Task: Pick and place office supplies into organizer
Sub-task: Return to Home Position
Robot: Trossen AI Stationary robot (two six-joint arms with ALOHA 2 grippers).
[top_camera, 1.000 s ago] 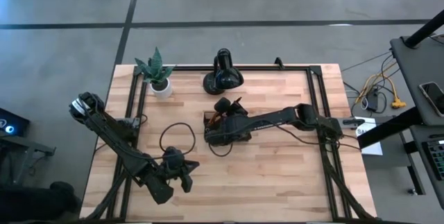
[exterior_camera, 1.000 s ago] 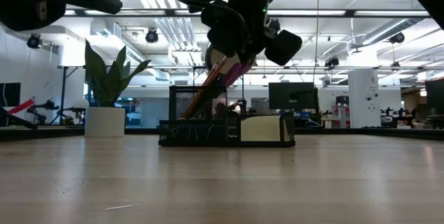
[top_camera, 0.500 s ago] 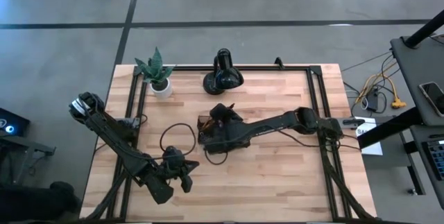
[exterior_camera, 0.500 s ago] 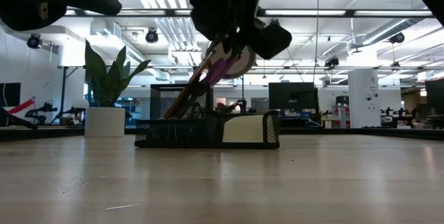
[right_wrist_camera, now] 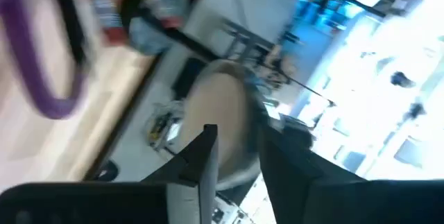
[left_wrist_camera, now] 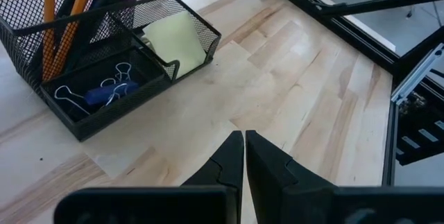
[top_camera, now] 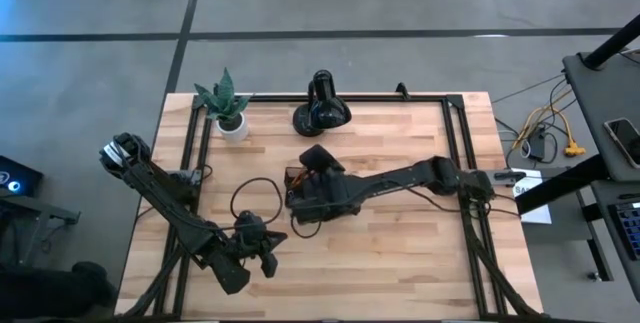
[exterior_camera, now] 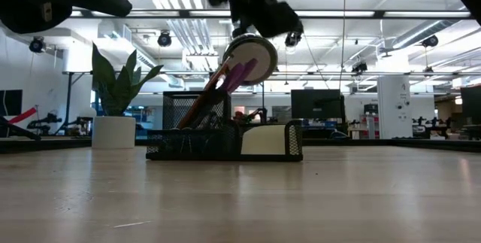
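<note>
The black mesh organizer (exterior_camera: 225,141) stands mid-table and also shows in the left wrist view (left_wrist_camera: 104,64). Its tall cup holds orange pencils (exterior_camera: 207,100) and purple-handled scissors (exterior_camera: 240,74), both leaning. A yellow sticky pad (left_wrist_camera: 173,37) and clips (left_wrist_camera: 104,89) lie in its low compartments. My right gripper (exterior_camera: 259,25) hangs above the cup, part open over a round beige disc with a dark rim (exterior_camera: 252,59). My left gripper (left_wrist_camera: 244,141) is shut and empty, above the table near its front left (top_camera: 255,248). My right gripper does not hold the disc; its two fingers (right_wrist_camera: 205,154) are above it. The fingers come from above, pointing mostly sideways. The disc stands on edge, clear above the organizer, beside the scissors' handle; whether it touches the handle I cannot tell.
A green plant in a white pot (top_camera: 225,103) and a glossy black lamp (top_camera: 320,108) stand at the far edge. A black cable (top_camera: 250,198) loops in the air left of the organizer. Bare wood lies near and right of the organizer (top_camera: 400,253).
My right gripper has gone toward the table's left edge, then up. The organizer has slid along the table toward the left edge with it and now stands still. The disc under the gripper now shows whole.
</note>
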